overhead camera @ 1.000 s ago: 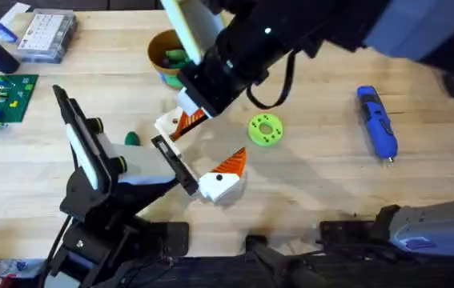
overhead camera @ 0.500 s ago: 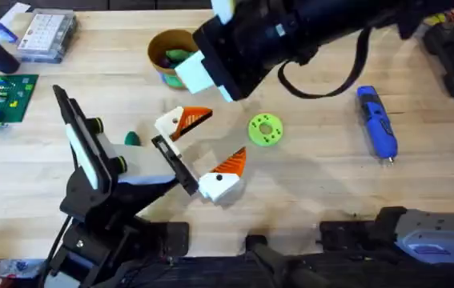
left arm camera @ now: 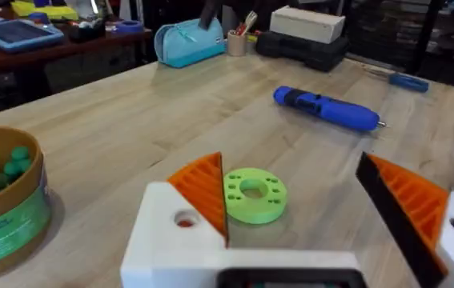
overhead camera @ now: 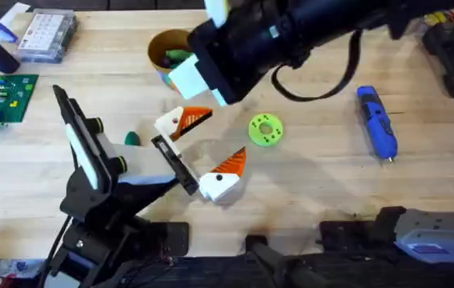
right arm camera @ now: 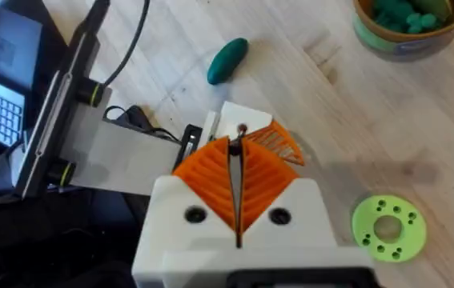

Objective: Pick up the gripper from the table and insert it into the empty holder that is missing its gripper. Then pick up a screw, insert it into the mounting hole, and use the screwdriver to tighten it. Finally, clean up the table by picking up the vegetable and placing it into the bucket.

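The loose white gripper (overhead camera: 178,122) with its orange wedge lies against the far end of the black holder bar (overhead camera: 174,164) on my left arm. I cannot tell if it is seated. The bar's other end carries its like white-and-orange finger (overhead camera: 223,178). My left gripper (overhead camera: 206,148) stands open, nothing between. My right gripper (overhead camera: 198,77) hovers above the loose gripper (right arm camera: 247,138), its orange pads (right arm camera: 235,188) closed on a small screw at their tips. The blue screwdriver (overhead camera: 377,122) lies at the right. The dark-green vegetable (overhead camera: 132,138) lies left of the bar. The yellow bucket (overhead camera: 162,50) is partly hidden by my right arm.
A lime-green ring (overhead camera: 265,130) lies right of the loose gripper. A clear parts box (overhead camera: 46,36) and a green circuit board (overhead camera: 1,98) sit at the far left. The bucket (right arm camera: 403,28) holds several green pieces. Bare wood lies between ring and screwdriver.
My right gripper, still holding the screw, has risen and drawn back toward the bucket. The loose gripper stays by the bar's end. The left arm has not moved.
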`<act>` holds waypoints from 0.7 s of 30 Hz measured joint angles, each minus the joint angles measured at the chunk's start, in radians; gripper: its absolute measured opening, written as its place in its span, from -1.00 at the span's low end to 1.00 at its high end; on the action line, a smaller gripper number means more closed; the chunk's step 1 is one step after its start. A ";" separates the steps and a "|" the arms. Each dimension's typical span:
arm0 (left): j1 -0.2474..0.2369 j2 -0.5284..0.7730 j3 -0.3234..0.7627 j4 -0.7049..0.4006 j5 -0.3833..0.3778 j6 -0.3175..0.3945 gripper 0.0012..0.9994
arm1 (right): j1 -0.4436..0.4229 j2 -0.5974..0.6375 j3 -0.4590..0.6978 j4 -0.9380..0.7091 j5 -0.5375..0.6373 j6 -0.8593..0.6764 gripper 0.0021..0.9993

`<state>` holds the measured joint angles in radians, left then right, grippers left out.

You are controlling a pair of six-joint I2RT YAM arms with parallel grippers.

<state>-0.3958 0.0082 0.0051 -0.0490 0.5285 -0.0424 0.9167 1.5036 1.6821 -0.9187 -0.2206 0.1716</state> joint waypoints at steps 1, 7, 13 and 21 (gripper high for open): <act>0.000 0.000 0.000 0.000 0.000 0.000 0.98 | 0.001 0.008 0.000 -0.002 -0.003 0.005 -0.99; 0.000 0.000 0.000 0.000 0.000 0.000 0.98 | 0.001 0.059 0.000 -0.030 -0.007 0.014 -0.99; 0.000 0.000 0.000 0.000 0.000 0.000 0.98 | 0.001 0.084 0.000 -0.037 -0.008 0.016 -0.99; 0.000 0.000 0.000 0.000 0.000 0.000 0.98 | 0.002 0.091 0.000 -0.035 -0.013 0.034 -0.99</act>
<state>-0.3958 0.0082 0.0051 -0.0490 0.5285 -0.0425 0.9186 1.5947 1.6821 -0.9535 -0.2337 0.2060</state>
